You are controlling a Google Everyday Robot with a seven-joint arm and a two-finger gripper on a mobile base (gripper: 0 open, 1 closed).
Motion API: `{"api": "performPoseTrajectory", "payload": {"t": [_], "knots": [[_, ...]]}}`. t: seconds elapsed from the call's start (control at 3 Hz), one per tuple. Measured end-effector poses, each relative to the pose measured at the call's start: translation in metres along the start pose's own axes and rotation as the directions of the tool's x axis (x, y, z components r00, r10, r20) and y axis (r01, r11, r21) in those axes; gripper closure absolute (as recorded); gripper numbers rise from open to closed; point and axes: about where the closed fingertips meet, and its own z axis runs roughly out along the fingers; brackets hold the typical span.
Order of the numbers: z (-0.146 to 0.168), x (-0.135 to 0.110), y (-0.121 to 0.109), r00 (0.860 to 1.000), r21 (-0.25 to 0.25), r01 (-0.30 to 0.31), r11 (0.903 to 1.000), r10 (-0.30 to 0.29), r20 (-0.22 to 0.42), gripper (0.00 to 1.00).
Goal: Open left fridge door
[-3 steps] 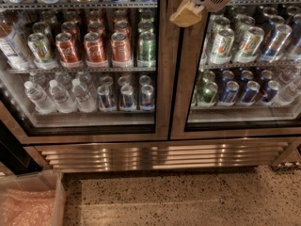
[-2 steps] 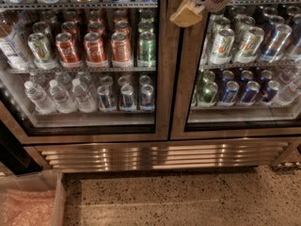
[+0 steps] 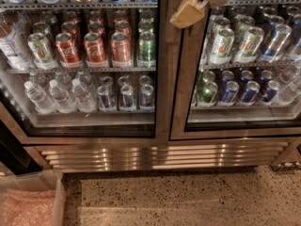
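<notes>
Where the frame is filled from edge to edge by a two-door drinks fridge, the left fridge door (image 3: 87,60) is found below and to the left of the gripper (image 3: 187,15). This door is shut. Its brushed steel upright stands just beside the gripper's left edge, and whether the two touch cannot be told. The right fridge door (image 3: 240,60) is seen below and to the right of the gripper and is also shut; part of its steel frame is overlapped by the gripper.

The speckled floor (image 3: 178,197) lies well below the gripper. A ribbed steel grille (image 3: 160,157) runs between the floor and the two doors. A clear bin (image 3: 33,201) lined with pink plastic is set far down and to the left.

Behind the left glass, red cola cans (image 3: 96,48) are ranked on a shelf to the lower left of the gripper. Clear water bottles (image 3: 59,95) are stored on the shelf beneath them. Behind the right glass, white-green cans (image 3: 235,44) are placed to the right of the gripper, with blue cans (image 3: 240,91) a shelf lower.

The gripper is held at the top edge, in front of the seam between the doors. Whether it is released or clenched cannot be told.
</notes>
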Motion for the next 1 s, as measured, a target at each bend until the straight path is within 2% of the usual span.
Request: {"api": "performPoseTrajectory", "payload": {"t": [0.33, 1.0], "knots": [[0.0000, 0.0000, 0.0000, 1.000, 0.000, 0.000, 1.0000, 0.000, 0.000, 1.00], [-0.0014, -0.0004, 0.0016, 1.000, -0.007, 0.002, 1.0000, -0.002, 0.000, 0.59]]}}
